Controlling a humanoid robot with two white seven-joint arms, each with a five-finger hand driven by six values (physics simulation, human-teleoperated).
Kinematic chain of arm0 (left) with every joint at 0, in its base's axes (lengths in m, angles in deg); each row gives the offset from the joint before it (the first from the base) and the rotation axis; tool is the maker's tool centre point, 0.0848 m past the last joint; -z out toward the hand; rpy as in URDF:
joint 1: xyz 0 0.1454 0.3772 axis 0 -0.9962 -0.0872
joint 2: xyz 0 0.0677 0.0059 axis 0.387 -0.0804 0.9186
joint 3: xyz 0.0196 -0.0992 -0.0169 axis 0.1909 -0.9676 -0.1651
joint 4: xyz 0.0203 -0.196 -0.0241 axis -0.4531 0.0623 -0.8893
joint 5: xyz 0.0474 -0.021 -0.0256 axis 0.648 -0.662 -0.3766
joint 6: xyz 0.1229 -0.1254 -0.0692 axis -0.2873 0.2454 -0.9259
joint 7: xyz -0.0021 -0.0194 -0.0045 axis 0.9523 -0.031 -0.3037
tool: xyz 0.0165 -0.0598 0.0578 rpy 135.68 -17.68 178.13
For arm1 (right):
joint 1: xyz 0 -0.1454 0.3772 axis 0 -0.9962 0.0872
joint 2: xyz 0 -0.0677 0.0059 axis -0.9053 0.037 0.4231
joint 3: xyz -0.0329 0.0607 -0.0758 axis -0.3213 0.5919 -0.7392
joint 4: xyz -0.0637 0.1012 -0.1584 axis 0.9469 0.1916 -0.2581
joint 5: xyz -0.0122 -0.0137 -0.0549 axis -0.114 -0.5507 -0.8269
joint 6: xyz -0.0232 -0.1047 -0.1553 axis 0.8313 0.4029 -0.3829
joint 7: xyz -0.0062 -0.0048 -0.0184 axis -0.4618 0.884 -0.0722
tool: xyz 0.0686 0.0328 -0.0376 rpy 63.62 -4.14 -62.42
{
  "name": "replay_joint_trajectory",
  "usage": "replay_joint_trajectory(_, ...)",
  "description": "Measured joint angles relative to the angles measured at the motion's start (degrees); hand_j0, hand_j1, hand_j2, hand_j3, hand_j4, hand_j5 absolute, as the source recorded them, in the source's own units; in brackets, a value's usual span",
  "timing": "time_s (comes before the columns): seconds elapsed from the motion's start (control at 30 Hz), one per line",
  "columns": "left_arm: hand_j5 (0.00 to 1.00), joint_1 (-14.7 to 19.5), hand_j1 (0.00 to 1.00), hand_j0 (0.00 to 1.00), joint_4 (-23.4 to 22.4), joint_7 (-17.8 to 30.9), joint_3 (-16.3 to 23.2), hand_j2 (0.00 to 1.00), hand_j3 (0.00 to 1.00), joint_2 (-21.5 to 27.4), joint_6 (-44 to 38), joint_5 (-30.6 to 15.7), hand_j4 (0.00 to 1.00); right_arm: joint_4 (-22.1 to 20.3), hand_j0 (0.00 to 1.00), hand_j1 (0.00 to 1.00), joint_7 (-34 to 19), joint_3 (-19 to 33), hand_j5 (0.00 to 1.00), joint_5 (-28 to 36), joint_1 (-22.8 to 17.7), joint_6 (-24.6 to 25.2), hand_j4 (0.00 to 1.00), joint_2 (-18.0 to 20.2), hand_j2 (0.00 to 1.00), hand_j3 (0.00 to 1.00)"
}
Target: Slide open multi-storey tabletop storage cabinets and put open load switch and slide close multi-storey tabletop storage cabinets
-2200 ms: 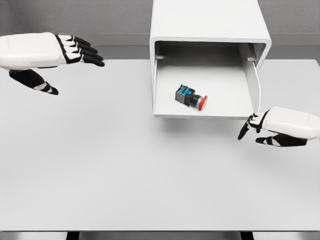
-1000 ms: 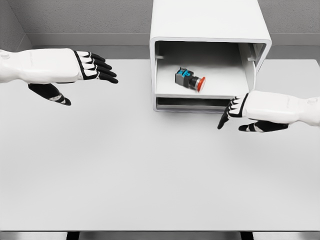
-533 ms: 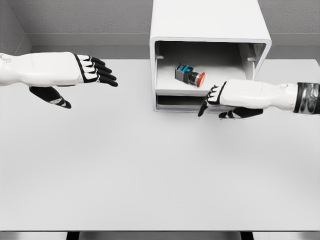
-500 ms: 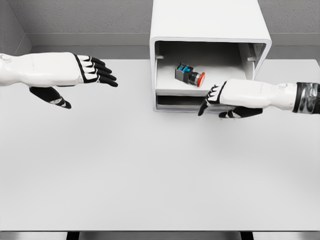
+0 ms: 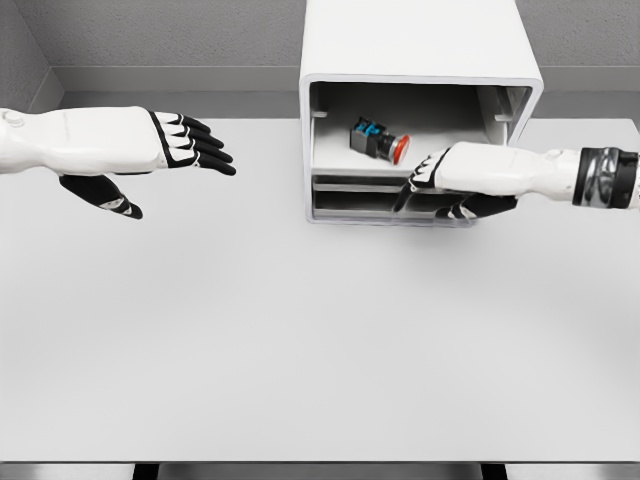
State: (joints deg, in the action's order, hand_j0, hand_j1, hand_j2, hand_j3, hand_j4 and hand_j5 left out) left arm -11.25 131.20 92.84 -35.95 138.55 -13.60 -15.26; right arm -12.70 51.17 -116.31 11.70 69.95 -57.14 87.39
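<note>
Head view: the right hand [image 5: 450, 185], fingers loosely extended and holding nothing, presses flat against the drawer [image 5: 360, 178] front. The load switch [image 5: 378, 141] lies inside, just left of the hand; the push runs straight into the cabinet [image 5: 420, 50].

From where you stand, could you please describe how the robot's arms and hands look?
Both arms are smooth, glossy white shells. The left robot hand and the right robot hand have white backs, black fingers with small white knuckle marks, and black thumbs. The right arm shows a dark grey ringed wrist joint. No cables show.
</note>
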Motion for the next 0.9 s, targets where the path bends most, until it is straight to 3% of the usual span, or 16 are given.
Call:
replay_joint_trajectory(0.37,1.0,0.0,1.0,1.0,-0.08,0.0,0.44,1.0,1.0,0.0,0.0,0.36,1.0,6.06,0.69,0.69,0.0,-2.01,0.69,-0.45,4.14,0.02,0.69,-2.89,0.69,0.69)
replay_joint_trajectory(0.5,1.0,0.0,1.0,1.0,-0.33,0.0,1.02,1.0,1.0,0.02,0.0,0.44,1.0,6.97,0.69,0.69,0.36,-2.31,0.69,2.65,4.14,1.51,0.69,-3.54,0.69,0.69)
replay_joint_trajectory(0.63,1.0,0.0,1.0,1.0,-0.39,0.0,1.18,1.0,1.0,0.0,0.01,0.46,1.0,2.89,0.72,0.72,0.11,-0.85,0.72,0.51,1.68,0.44,0.72,-1.65,0.72,0.72)
replay_joint_trajectory(0.73,1.0,0.01,1.0,1.0,-0.36,0.0,1.17,1.0,1.0,0.0,0.02,0.47,1.0,-3.4,0.73,0.73,0.03,3.53,0.73,-0.02,-5.26,0.07,0.73,1.88,0.73,0.73)
replay_joint_trajectory(0.77,1.0,0.0,1.0,1.0,-0.35,0.0,1.16,1.0,1.0,0.0,0.0,0.42,1.0,-6.21,0.79,0.79,0.01,5.8,0.79,-0.08,-8.17,-0.01,0.79,3.29,0.79,0.79)
replay_joint_trajectory(0.8,1.0,0.0,1.0,1.0,-0.35,-0.01,1.15,1.0,1.0,0.0,0.0,0.4,1.0,-8.73,1.0,1.0,0.01,7.85,1.0,-0.01,-9.66,-0.01,1.0,4.56,1.0,1.0)
replay_joint_trajectory(0.9,1.0,-1.05,1.0,1.0,-0.53,-0.18,2.19,1.0,1.0,0.03,-0.02,0.3,1.0,-13.77,1.0,1.0,0.01,10.53,1.0,0.24,-12.39,0.01,1.0,6.98,1.0,1.0)
